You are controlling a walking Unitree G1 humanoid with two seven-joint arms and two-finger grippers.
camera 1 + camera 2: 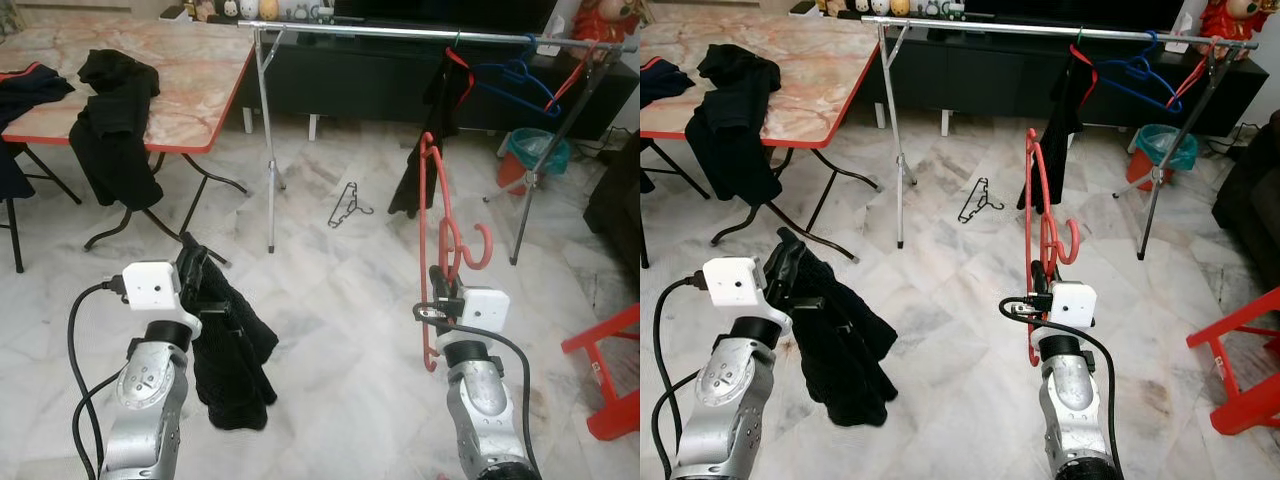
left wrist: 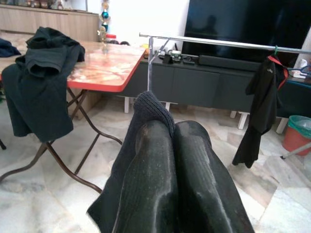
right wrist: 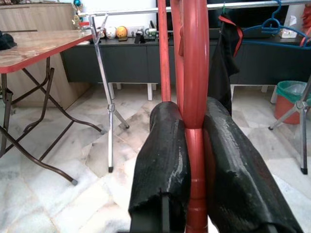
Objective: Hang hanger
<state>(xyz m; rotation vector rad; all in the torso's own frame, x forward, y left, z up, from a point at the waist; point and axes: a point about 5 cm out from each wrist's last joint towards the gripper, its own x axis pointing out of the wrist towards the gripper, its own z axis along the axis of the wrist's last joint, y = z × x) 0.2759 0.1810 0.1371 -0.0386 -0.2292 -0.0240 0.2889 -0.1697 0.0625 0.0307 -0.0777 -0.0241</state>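
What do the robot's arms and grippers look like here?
Both arms are silver metal cylinders with round joints. Each wrist carries a white boxy camera module fed by a thick black looping cable. The left gripper and right gripper each have two long black fingers with a worn, scuffed surface.

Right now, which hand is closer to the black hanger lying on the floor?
The right hand. Shut on the red hanger, it sits to the right of the black hanger and nearer the robot. The left hand, holding a black garment, is farther off to the left.
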